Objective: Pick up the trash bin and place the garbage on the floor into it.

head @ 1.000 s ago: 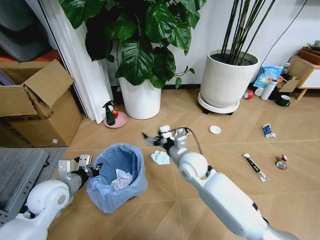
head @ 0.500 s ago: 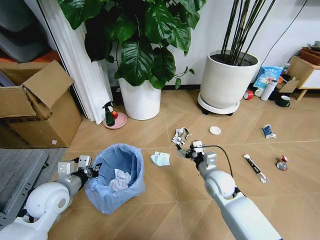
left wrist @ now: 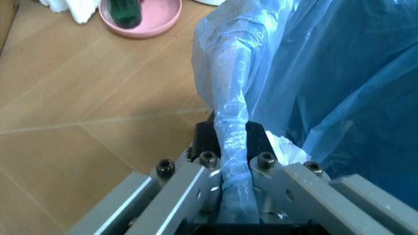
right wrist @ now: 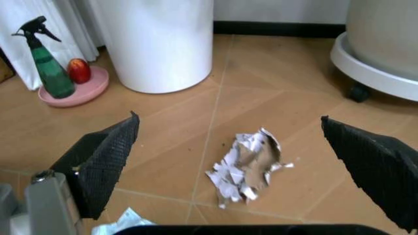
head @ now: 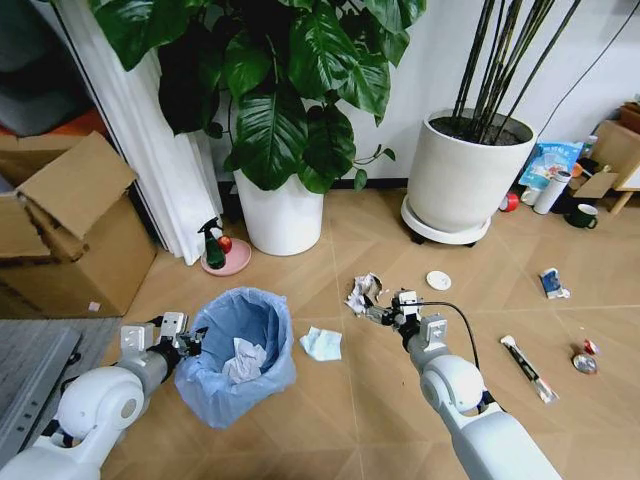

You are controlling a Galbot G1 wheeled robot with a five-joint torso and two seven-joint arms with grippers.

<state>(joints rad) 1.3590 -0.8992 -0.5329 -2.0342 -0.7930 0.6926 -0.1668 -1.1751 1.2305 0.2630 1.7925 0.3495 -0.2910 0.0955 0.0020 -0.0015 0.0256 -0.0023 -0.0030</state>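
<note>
Change since earlier: right tool (head: 378, 313) sat over the folded white tissue a second ago, then swung out toward the crumpled foil wrapper; the whole head view has also shifted, so the camera moved, while the left tool's grip on the bin looks unchanged.
Left tool (head: 190, 342): clenched on the rim of the trash bin (head: 240, 352), with a fold of the light blue bag (left wrist: 234, 142) pinched between its fingers (left wrist: 210, 138).
Trash bin: stands on the floor (head: 330, 410) directly ahead of the left tool, bag mouth open, a piece of white crumpled paper (head: 243, 360) lying inside.
Right tool: released, its two black fingers (right wrist: 104, 159) spread wide, well above the floor.
Crumpled foil wrapper (head: 361, 292): just ahead of the right tool, framed between its spread fingers in the right wrist view (right wrist: 248, 165), lying on the floor and touched by neither finger.
Folded white tissue (head: 321, 343): on the floor between the right tool and the bin, beside the bin.
White round lid (head: 438, 280): on the floor beyond the right tool, near the wheeled white planter (head: 468, 175).
White tube (head: 527, 367): on the floor well out to the right tool's right.
Blue packet (head: 551, 284) and small can (head: 585, 361): farther right still, apart from each other.
Green spray bottle (right wrist: 47, 61): upright on a pink dish (right wrist: 75, 93) beyond both tools, next to the other white planter (head: 285, 212).
</note>
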